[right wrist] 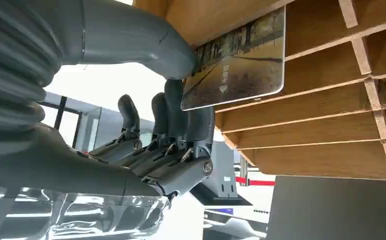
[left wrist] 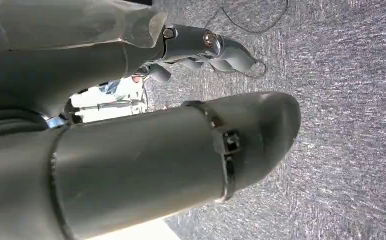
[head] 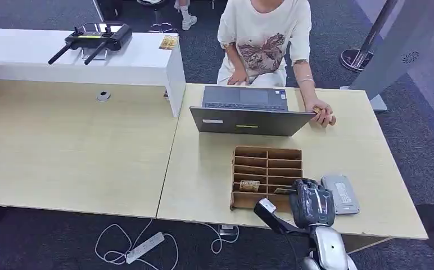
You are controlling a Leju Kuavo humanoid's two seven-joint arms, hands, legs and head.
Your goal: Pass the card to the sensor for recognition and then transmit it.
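Observation:
My right hand (head: 311, 202) hangs over the near right corner of the wooden slotted card box (head: 267, 169). In the right wrist view the hand (right wrist: 146, 145) pinches a picture card (right wrist: 241, 65) between thumb and a finger, the card lying against the box's wooden dividers (right wrist: 331, 125). From the head view just a sliver of that card (head: 284, 191) peeks out beside the hand. The grey card sensor (head: 341, 194) lies flat on the table just right of the hand. My left hand (left wrist: 171, 140) hangs over grey carpet, fingers loosely apart, holding nothing.
Another card (head: 249, 185) sits in a left slot of the box. Behind the box stands a grey laptop (head: 247, 109); a seated person (head: 265, 39) rests a hand (head: 322, 114) on its lid corner. A white counter (head: 80, 56) carries a black controller (head: 94, 38).

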